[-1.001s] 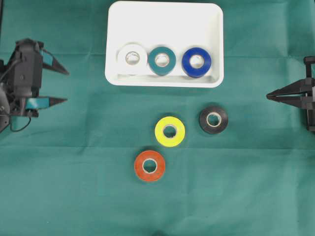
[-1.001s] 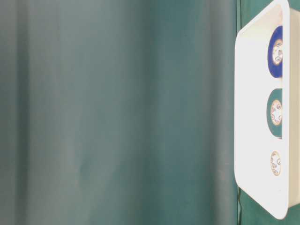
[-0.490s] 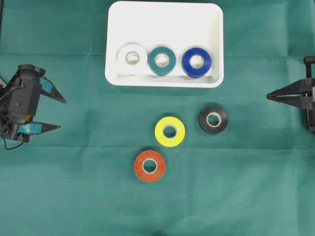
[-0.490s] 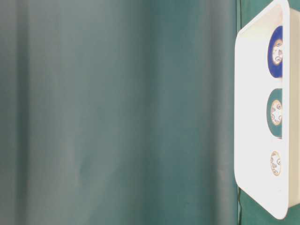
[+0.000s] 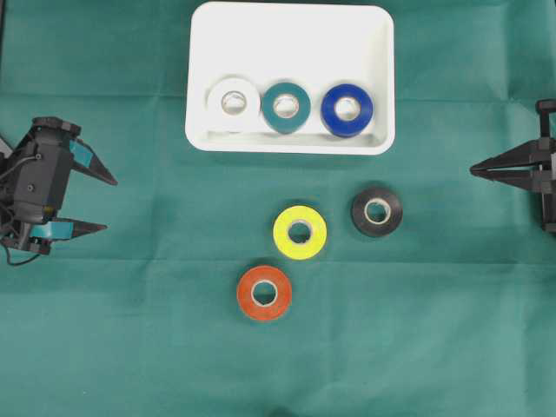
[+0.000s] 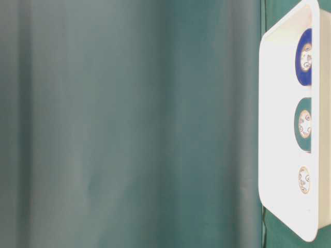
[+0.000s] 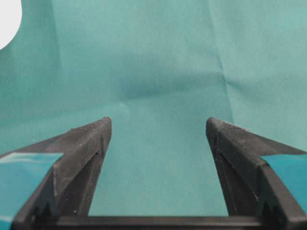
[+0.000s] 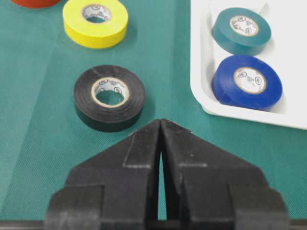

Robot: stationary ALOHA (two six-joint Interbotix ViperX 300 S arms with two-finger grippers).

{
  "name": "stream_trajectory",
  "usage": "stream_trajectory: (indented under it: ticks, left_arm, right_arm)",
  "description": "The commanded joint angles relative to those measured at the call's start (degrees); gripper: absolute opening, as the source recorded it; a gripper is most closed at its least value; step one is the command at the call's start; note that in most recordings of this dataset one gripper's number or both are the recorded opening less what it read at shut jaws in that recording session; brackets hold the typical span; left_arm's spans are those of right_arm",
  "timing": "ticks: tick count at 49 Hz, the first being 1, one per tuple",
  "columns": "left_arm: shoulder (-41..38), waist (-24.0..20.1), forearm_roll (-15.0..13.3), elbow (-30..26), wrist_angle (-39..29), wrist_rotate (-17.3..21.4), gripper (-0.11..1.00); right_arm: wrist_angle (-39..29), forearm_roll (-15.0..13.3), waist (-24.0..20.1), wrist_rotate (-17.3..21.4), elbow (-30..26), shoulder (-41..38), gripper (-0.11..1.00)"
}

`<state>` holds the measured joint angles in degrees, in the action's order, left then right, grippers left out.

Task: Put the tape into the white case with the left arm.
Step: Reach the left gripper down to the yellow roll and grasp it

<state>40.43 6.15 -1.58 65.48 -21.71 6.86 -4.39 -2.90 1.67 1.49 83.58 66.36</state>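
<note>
Two teal-banded fingers (image 5: 94, 228) of the left hand (image 5: 102, 203) are spread wide, nothing held, over bare desk (image 5: 130, 330). Well apart, yellow tape (image 5: 300, 232), orange tape (image 5: 264, 293) and black tape (image 5: 376, 211) are seen below the white case (image 5: 291, 30). The right hand (image 5: 475, 169) is clenched, empty.

Bare green cloth (image 5: 156, 261) separates left claw (image 5: 109, 204) from yellow roll (image 5: 300, 232).

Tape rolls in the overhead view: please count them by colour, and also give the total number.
White roll, in the white case: 1
Teal roll, in the case: 1
Blue roll, in the case: 1
Black roll, on the green cloth: 1
Yellow roll, on the cloth: 1
Orange roll, on the cloth: 1
Total: 6 rolls, 3 in the case and 3 outside.
</note>
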Motion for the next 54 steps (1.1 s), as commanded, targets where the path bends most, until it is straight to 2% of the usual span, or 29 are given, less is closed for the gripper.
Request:
stream_trajectory:
  ticks: [1, 26, 54]
  left_arm:
    - [-0.7, 0.2, -0.1, -1.8, 0.6, -0.1, 0.78]
    - [-15.1, 0.2, 0.0, -11.6, 3.5, 0.0, 0.78]
    - [-35.9, 0.2, 0.0, -30.1, 4.1, -0.1, 0.77]
  right_arm:
    - [0.5, -0.1, 0.0, 0.1, -0.9, -0.4, -0.09]
    - [0.6, -0.1, 0.0, 0.1, -1.0, -0.4, -0.09]
    - [0.6, -0.1, 0.1, 0.1, -1.0, -0.4, -0.09]
